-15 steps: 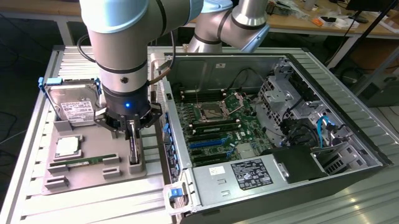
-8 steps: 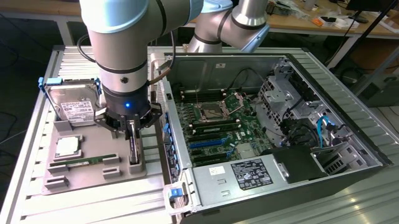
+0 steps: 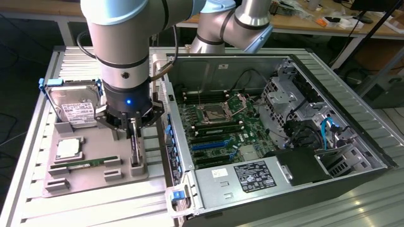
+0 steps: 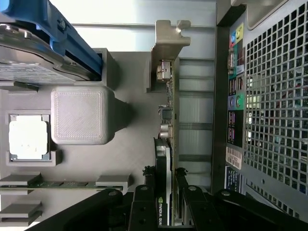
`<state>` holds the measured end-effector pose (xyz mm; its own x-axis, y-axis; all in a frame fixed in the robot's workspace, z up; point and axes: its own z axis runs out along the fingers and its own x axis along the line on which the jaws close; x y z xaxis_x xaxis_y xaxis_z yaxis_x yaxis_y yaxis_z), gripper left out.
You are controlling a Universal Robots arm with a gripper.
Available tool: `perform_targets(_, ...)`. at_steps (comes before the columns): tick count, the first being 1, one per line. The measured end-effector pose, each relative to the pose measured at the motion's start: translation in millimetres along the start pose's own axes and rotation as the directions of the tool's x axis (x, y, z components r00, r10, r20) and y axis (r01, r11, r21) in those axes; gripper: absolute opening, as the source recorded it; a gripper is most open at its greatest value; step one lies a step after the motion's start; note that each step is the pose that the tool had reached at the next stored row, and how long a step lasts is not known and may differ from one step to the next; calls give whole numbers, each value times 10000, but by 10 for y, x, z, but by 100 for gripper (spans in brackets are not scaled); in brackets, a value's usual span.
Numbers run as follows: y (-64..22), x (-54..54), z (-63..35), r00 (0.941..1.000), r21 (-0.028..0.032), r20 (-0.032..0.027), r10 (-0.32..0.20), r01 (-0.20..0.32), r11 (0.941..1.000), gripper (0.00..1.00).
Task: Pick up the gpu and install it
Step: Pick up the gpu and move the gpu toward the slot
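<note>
Here, gripper (image 3: 134, 135): hung low, fingers (image 4: 143, 203) clamped on both faces of the gpu (image 4: 162, 154).
gpu: stood on edge between the fingers, its lower edge in the grey holder (image 3: 88, 177) directly beneath the hand.
computer case (image 3: 252, 118): lay open just beside the hand, opposite the hard drive (image 3: 75, 109).

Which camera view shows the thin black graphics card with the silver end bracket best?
The wrist view: it shows the thin black graphics card edge-on along its length, from silver bracket to label. In the exterior view the card stands upright in the grey holder as a narrow dark strip, its top behind the tool.
</note>
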<state>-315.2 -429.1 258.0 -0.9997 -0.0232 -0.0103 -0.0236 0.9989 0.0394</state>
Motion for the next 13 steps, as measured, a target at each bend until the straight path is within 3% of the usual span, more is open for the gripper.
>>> perform_targets(13,14,-2,-301,10000,1,-1,2,-2,10000,27)
